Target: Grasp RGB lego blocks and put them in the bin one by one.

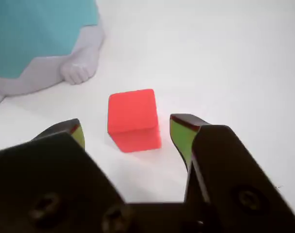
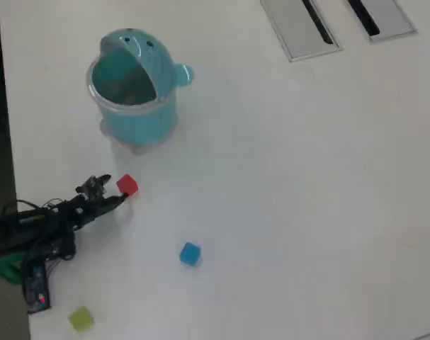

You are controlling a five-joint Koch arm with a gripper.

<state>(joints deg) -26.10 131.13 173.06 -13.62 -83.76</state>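
Wrist view: claw [image 1: 130, 133] is about half open, empty, the two green-padded fingertips [image 1: 180, 136] flanking the red block [image 1: 132, 119] with a gap on each side. Block sits on the white tabletop [image 1: 225, 63], rotated a bit relative to the jaws, so the pads won't meet flat faces squarely. Teal bin [image 1: 38, 34] is at top left, near, its pale foot [image 1: 79, 70] just beyond the block

Overhead view: arm comes in from the left edge, claw [image 2: 121, 193] right at the red block [image 2: 127, 185]; bin [image 2: 133, 92] stands above it in that view, lid flipped back, mouth open. Blue block [image 2: 190, 253] and yellow-green block [image 2: 81, 319] lie well apart from each other, untouched

Step in hand, as I read it: grasp red. Suggest pushing forward slightly so the block sits deeper between the pads, not at the tips, yaw the wrist to match the block faces if possible, then close slowly. Risk: a corner contact twists or squirts the block out. Lift straight before swinging to the bin, clear the rim
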